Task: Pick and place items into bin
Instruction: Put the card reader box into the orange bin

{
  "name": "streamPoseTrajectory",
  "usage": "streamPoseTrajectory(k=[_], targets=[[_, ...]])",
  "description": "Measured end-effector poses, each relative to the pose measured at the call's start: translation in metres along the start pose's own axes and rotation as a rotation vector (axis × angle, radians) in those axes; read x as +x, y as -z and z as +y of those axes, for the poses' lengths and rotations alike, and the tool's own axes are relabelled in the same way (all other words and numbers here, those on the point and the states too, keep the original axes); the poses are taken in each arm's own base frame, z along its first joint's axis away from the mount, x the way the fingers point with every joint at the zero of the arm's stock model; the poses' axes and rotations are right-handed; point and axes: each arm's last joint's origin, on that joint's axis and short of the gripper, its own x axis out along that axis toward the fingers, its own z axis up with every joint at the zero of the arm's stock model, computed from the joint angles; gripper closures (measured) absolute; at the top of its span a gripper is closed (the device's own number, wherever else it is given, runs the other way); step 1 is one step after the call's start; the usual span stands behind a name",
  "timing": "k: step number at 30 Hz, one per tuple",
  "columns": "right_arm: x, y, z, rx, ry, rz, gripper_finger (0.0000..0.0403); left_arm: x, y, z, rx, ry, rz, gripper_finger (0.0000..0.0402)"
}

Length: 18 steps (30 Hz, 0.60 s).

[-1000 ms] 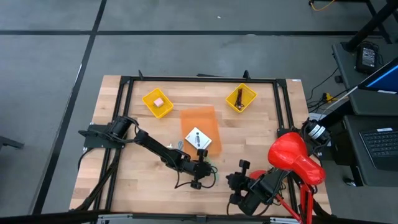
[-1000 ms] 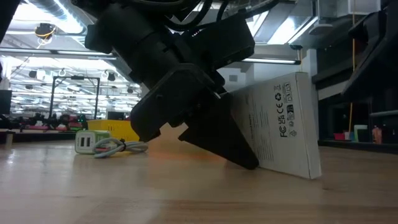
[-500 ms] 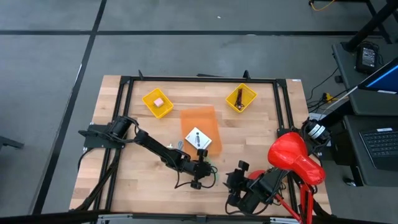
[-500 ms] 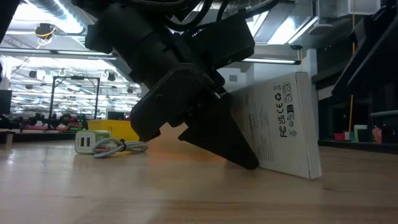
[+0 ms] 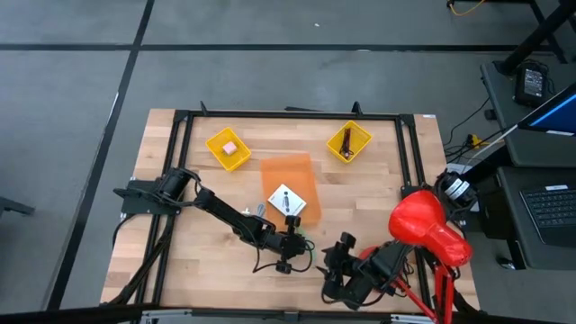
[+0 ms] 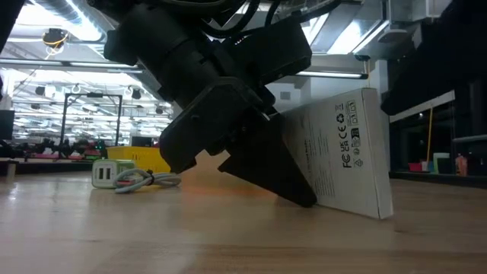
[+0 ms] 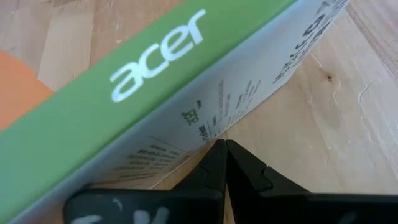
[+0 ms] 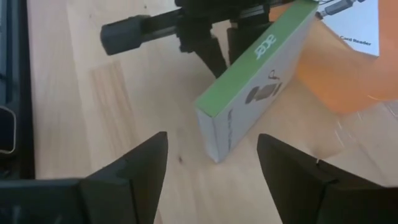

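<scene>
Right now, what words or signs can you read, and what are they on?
"acer": white letters on the green side of the box, also readable in the right wrist view.
"FC", "CE": marks on the box's white side in the low view.
"Card Reader": on the white card.
The small print on the box's white side is too small to read.
</scene>
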Motion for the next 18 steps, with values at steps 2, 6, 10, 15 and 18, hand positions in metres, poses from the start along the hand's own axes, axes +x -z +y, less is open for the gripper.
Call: streamPoseTrajectory(k=[2,6,10,15,18], targets=[[0.0013,-0.0015,-0.0008,0.005,0.003,-0.001,0.0164,0.0000,0.0000,0.0000,0.000,0.000,0.000,0.0400],[0.0028,-0.0035,-0.0009,0.017,-0.001,-0.007,0.0164,0.0000,0.0000,0.0000,0.000,0.000,0.000,0.0400],[0.0030,-0.0044,-0.0001,0.025,-0.009,-0.013,0.0164,0.0000,0.0000,0.0000,0.000,0.000,0.000,0.0400],[0.0039,-0.0052,-0.0009,0.027,-0.006,-0.013,0.0164,0.0000,0.0000,0.0000,0.000,0.000,0.000,0.0400],[0.0082,-0.0057,-0.0012,0.032,-0.001,-0.014,0.0164,0.0000,0.0000,0.0000,0.000,0.000,0.000,0.0400]])
